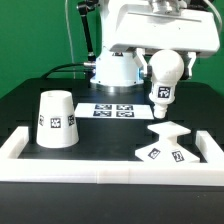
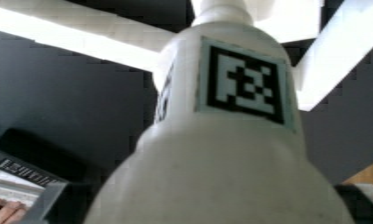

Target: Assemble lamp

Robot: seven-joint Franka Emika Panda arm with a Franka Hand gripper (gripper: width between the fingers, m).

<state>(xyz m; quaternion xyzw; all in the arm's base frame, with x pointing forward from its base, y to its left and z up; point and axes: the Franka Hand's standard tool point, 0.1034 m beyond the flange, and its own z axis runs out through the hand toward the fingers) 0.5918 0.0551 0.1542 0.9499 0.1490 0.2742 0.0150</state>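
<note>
The gripper (image 1: 166,52) has its jaws tight on the bulb (image 1: 164,78), which hangs in the air with the base (image 1: 168,146) at six o'clock, so it should go down slowly, straight, neck first, into the base's middle.

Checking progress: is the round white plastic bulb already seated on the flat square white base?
No, the round white plastic bulb hangs tilted in the gripper, with a visible gap above the flat square white base.
</note>
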